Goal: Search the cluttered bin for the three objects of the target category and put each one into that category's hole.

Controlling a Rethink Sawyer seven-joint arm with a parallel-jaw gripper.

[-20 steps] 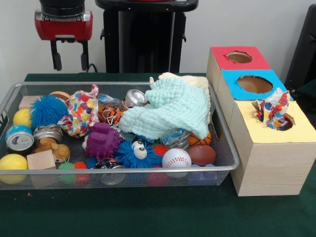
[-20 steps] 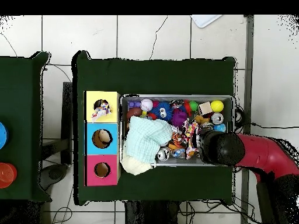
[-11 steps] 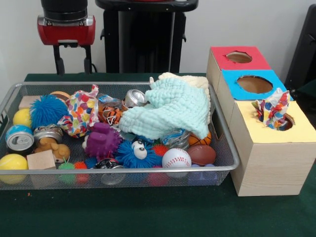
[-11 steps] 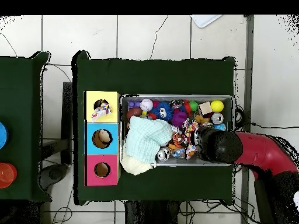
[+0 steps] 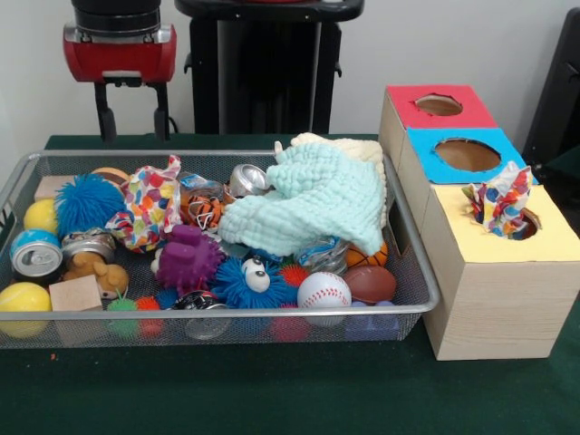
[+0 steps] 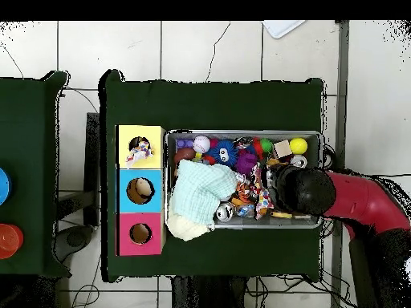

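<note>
The gripper [image 5: 133,116] hangs above the far left part of the wire bin [image 5: 426,294], with its two black fingers [image 5: 105,120] apart and nothing btw them, so the claw is open and empty. From above, the arm's black head covers that end of the bin.

One multicolour dotted cloth [image 5: 499,201] is stuffed halfway in the hole of the yellow box [image 5: 507,272], so I judge the target category is the soft fabric things (approx. one of three is done). More of this kind lie in the bin: the polka-dot cloth [image 5: 149,204] at the left, just below the gripper and touching the blue fuzzy ball [image 5: 87,203], and the mint green knitted cloth [image 5: 313,199] at the right, draped over other objects and over a cream cloth [image 5: 358,148] near the bin's right wall.

Handling, in my opinion: the cloths are light, soft and limp, not fragile, and they will hang down and maybe drag neighbours, e.g. the tiger-striped ball [image 5: 205,210] or the silver can [image 5: 246,179]. A raised fold is the best place to pinch; on the polka-dot cloth the peak at its top right stands up well. A flat area gives the fingers little to close on.
</note>
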